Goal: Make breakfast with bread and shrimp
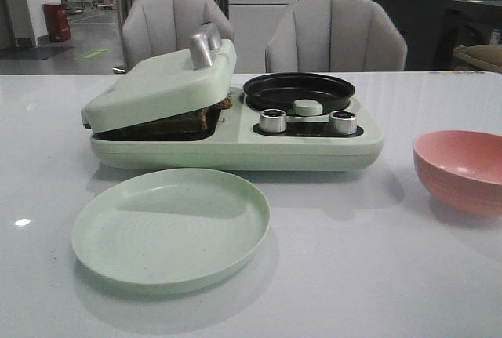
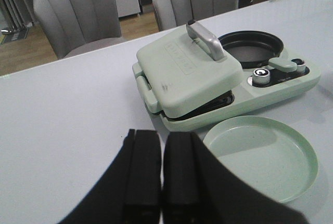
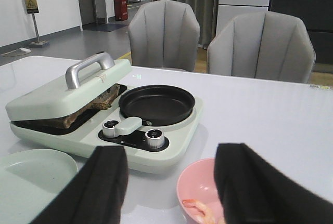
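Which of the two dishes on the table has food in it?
The pink bowl under the right tool holds the orange-pink shrimp; the flat pale green plate is bare.

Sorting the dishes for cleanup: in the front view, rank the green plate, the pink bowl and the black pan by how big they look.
1. Green plate, clearly largest, though nearest the camera.
2. Black pan and pink bowl look alike; the bowl is cut off by the frame edge, so I won't rank them.

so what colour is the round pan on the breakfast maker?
Black; the round pan shows best in the right wrist view, set in the pale green breakfast maker.
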`<action>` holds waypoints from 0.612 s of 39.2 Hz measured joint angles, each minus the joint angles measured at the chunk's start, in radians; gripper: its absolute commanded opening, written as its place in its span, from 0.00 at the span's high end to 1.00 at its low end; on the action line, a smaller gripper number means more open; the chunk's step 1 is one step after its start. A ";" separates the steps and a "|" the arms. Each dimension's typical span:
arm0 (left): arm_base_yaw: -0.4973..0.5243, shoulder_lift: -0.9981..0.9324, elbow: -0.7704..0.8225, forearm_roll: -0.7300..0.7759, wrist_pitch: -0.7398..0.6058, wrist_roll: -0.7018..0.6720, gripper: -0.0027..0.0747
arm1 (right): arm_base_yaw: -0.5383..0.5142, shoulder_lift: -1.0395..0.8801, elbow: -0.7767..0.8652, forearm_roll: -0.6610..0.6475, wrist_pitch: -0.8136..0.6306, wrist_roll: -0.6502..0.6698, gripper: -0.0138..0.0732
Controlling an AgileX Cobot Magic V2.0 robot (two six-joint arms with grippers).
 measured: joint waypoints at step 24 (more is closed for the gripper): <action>0.000 -0.197 0.178 -0.081 -0.002 -0.001 0.82 | 0.000 0.000 0.000 0.000 0.000 0.000 0.29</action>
